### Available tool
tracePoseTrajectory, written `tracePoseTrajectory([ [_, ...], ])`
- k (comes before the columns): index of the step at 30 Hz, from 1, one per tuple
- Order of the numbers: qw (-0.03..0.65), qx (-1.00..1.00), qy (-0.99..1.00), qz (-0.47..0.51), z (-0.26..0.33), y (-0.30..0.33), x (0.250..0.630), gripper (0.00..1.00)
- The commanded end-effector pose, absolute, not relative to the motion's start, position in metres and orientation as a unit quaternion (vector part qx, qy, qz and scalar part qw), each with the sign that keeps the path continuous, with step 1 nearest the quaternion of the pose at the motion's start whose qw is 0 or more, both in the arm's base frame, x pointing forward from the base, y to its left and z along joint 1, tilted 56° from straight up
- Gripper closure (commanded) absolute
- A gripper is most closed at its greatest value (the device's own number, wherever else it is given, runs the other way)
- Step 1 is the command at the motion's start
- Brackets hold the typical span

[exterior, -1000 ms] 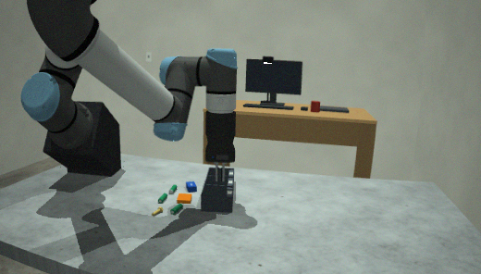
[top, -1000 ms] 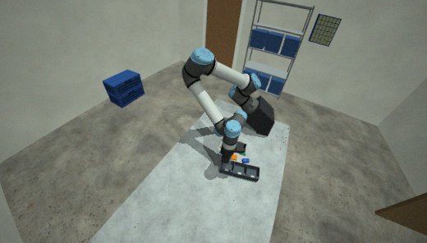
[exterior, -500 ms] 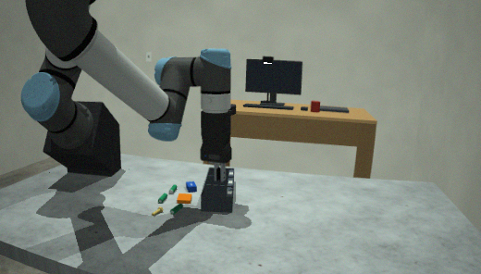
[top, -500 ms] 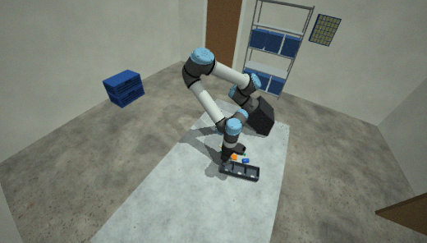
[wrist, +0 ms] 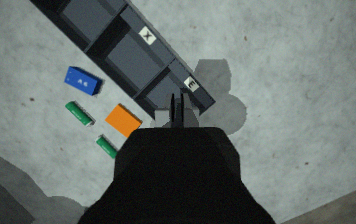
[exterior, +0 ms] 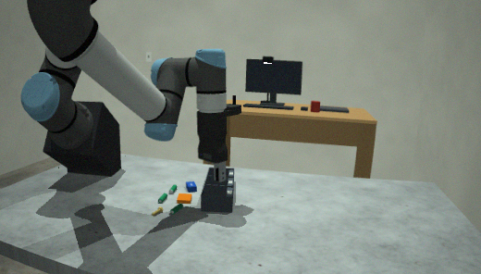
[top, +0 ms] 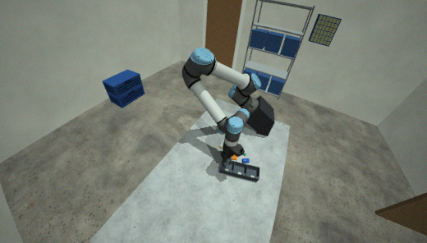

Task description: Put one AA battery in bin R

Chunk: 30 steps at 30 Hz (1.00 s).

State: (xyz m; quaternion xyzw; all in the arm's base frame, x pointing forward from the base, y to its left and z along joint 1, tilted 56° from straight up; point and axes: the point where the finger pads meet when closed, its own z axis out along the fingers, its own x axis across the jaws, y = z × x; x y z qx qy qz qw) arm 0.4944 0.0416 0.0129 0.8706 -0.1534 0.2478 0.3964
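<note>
Three green batteries [exterior: 173, 189] [exterior: 162, 198] [exterior: 176, 208] lie on the table; the wrist view shows two of them [wrist: 79, 113] [wrist: 106, 146]. The dark three-compartment bin block [top: 245, 177] [exterior: 217, 204] [wrist: 173, 60] stands on the table. In the wrist view its middle label reads X and the near end label looks like E; the third label is out of view and I cannot read an R. My gripper [top: 224, 162] [exterior: 219, 179] [wrist: 177, 102] points down at the end compartment with the E-like label. Its fingers stand a little apart, with nothing visible between them. The fingertips' depth is unclear.
An orange block [top: 234, 158] [exterior: 184, 198] [wrist: 123, 120] and a blue block [top: 245, 160] [exterior: 191, 186] [wrist: 83, 80] lie beside the bins, on the batteries' side. A small yellow screw-like piece [exterior: 157, 211] lies near the batteries. The robot's dark base [top: 260, 116] [exterior: 99, 134] stands behind them.
</note>
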Motion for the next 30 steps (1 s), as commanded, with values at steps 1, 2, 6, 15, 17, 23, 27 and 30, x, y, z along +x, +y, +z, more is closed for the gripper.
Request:
tracePoseTrajectory([
  [1,0.386,0.860,-0.200,0.267,0.0131,0.0422,0.4945,0.69],
  [2,0.375,0.852,-0.233,0.282,0.0131,0.0422,0.4945,0.69],
  [6,0.362,0.840,-0.272,0.300,0.0130,0.0422,0.4945,0.69],
  [15,0.326,0.800,-0.371,0.341,0.0131,0.0422,0.4945,0.69],
  [17,0.322,0.795,-0.382,0.345,0.0131,0.0422,0.4945,0.69],
  [23,0.300,0.766,-0.438,0.362,0.0129,0.0424,0.4949,0.69],
  [27,0.287,0.742,-0.476,0.374,0.0131,0.0422,0.4945,0.69],
  [30,0.282,0.731,-0.494,0.378,0.0130,0.0422,0.4945,0.69],
])
